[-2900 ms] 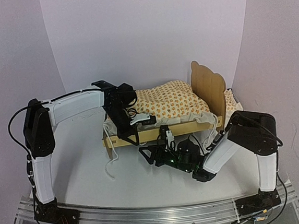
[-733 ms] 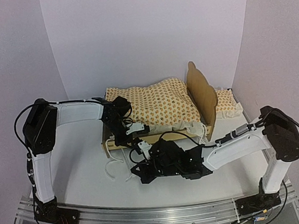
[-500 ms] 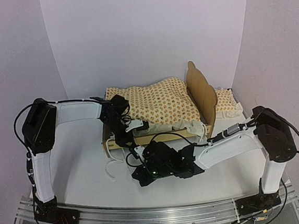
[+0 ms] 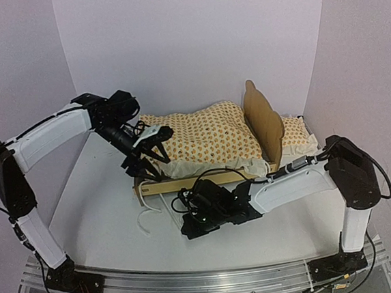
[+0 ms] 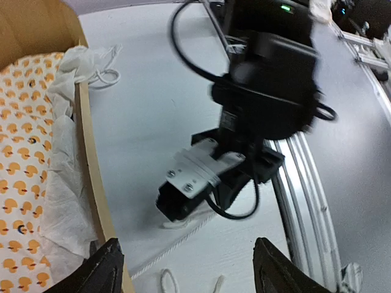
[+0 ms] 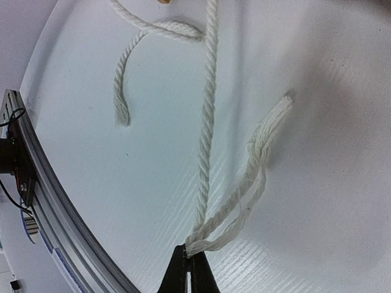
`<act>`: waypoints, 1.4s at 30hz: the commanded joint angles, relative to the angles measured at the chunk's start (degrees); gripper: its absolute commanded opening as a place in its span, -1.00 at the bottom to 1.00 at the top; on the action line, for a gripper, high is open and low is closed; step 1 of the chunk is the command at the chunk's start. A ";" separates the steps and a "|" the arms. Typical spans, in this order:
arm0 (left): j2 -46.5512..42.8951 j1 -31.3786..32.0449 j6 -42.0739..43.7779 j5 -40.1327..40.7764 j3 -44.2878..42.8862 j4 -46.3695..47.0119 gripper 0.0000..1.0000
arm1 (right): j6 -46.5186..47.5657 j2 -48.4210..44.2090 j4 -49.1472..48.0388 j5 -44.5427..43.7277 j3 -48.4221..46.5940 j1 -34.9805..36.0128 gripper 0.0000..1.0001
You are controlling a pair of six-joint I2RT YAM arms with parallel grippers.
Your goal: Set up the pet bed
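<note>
Just at six o'clock of the pet bed (image 4: 265, 123), the right gripper (image 6: 187, 261) pinches a white cord (image 6: 208, 122), while the left gripper (image 5: 186, 247), fingers spread, hovers over its nine o'clock end.

top external: high behind arm bases, faces forward and down, wide, whole table (image 4: 99, 216) up to back wall (image 4: 193, 44) | left wrist: above bed (image 5: 91, 152) foot end, looks back to near rail (image 5: 305, 183), mid-range, sees right gripper (image 5: 174, 220) | right wrist: nearly on tabletop, tight on rope (image 6: 206, 122) | shared: rope and rail in all three
</note>
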State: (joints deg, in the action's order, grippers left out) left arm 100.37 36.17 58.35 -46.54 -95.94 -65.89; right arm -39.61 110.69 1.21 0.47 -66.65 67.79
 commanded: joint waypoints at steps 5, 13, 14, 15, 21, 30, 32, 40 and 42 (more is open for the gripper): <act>-13.14 -1.95 28.14 14.59 29.09 -4.92 0.19 | -2.66 -0.04 1.86 2.53 -2.65 -1.32 -1.00; -9.33 0.10 31.07 24.47 43.68 25.98 0.49 | -2.88 0.72 2.34 2.85 -3.19 -1.35 -1.00; -8.51 0.86 30.40 24.62 44.46 28.19 0.49 | -3.12 0.65 2.39 2.78 -3.06 -1.35 -1.00; -7.75 1.37 29.54 24.38 44.91 29.87 0.49 | -3.36 0.53 2.42 2.71 -2.85 -1.35 -1.00; -3.17 3.04 27.07 27.95 47.57 36.81 0.30 | -3.79 0.23 2.90 3.46 -2.76 -1.35 -1.00; -4.60 3.02 22.92 27.37 46.26 35.87 -1.00 | -5.96 -1.27 11.87 9.02 -4.42 -1.10 -0.15; -5.47 2.89 20.30 25.65 43.81 33.27 -1.00 | -4.17 -4.37 12.88 8.02 -3.13 -1.08 0.14; -6.72 2.07 5.47 12.70 27.97 17.91 -1.00 | 0.13 -9.20 15.81 -3.88 -4.09 -3.90 0.14; -6.40 2.05 -1.17 7.37 24.20 16.46 -1.00 | 2.33 -11.23 10.72 -4.50 -2.54 -3.83 0.15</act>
State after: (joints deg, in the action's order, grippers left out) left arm 96.11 38.59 70.16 -27.49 -63.14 -41.80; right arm -41.15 103.70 15.17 1.82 -69.12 64.51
